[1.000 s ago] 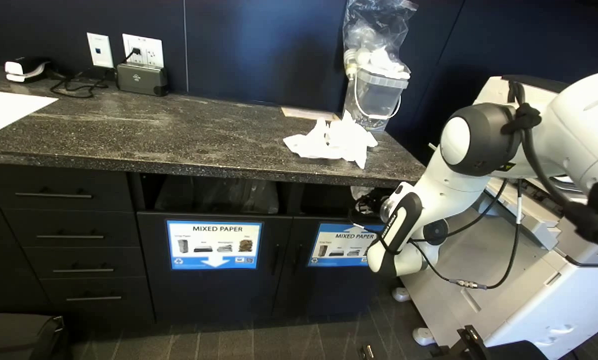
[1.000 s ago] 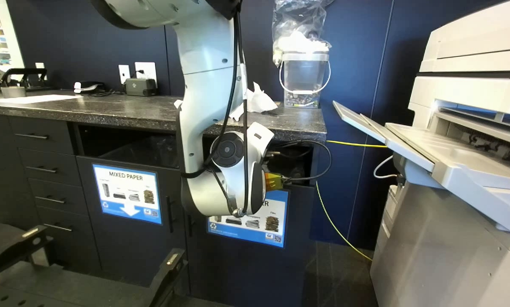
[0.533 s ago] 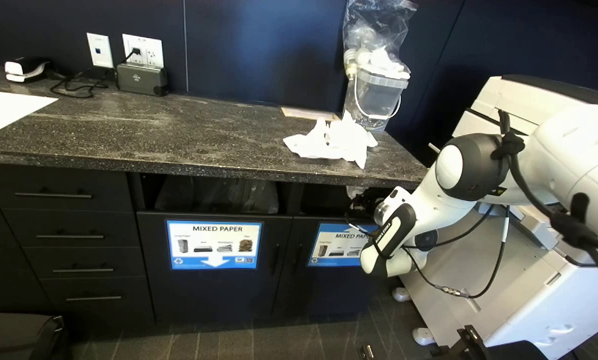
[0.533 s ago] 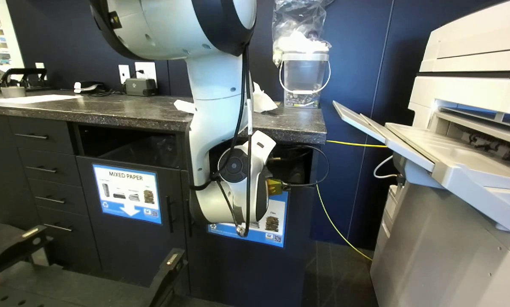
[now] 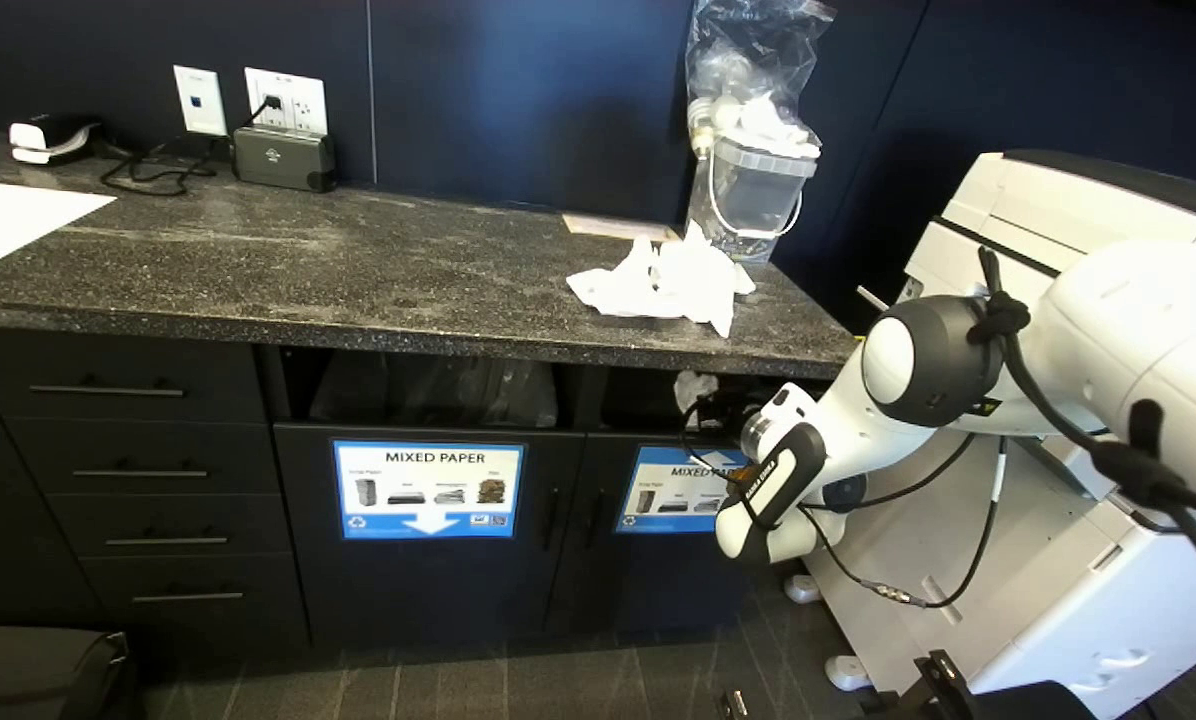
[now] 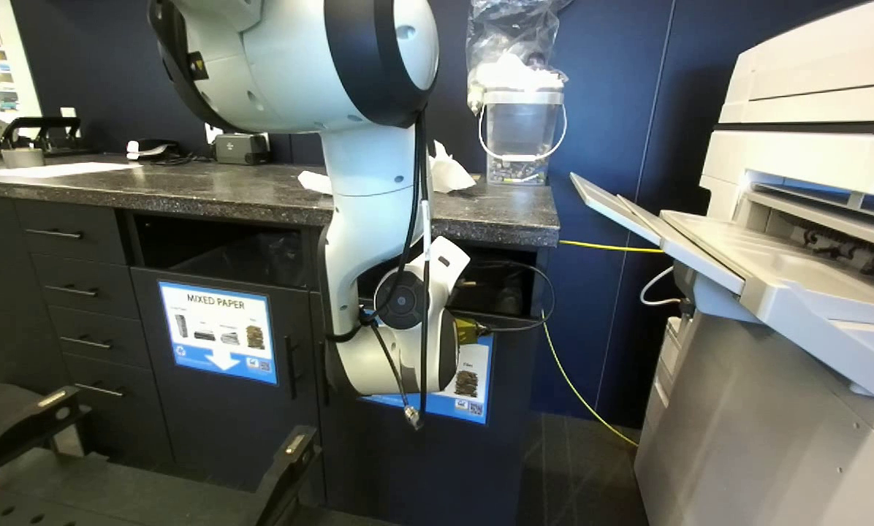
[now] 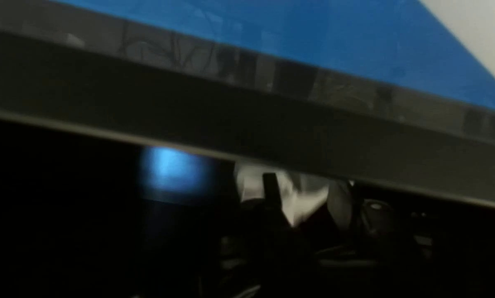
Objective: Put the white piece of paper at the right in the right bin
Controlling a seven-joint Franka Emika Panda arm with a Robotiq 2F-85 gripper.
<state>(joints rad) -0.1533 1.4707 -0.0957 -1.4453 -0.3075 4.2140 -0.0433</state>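
Observation:
The small white crumpled piece of paper (image 5: 695,388) is in the dark slot of the right bin (image 5: 623,405), under the counter. In the wrist view the paper (image 7: 297,205) sits between the dark fingers of my gripper (image 7: 305,194), which is partly open and opening. The view is dark and blurred there. In an exterior view my gripper (image 5: 713,405) reaches into the slot just beside the paper. In another exterior view the arm hides the paper and fingers; the right bin's slot (image 6: 506,296) shows partly. The right bin's blue-bordered sign (image 5: 673,490) is partly covered by the wrist.
A larger crumpled white paper heap (image 5: 673,280) lies on the dark counter (image 5: 408,270) above. A clear bucket (image 5: 753,185) stands behind it. The left bin (image 5: 433,390) has a "MIXED PAPER" sign (image 5: 428,490). A printer (image 6: 788,241) stands beside the cabinet. The counter edge overhangs the slots.
In an exterior view the gripper and wrist have moved left and slightly down, deeper along the right slot. The white paper has moved left with them and shows more clearly. The elbow has lowered.

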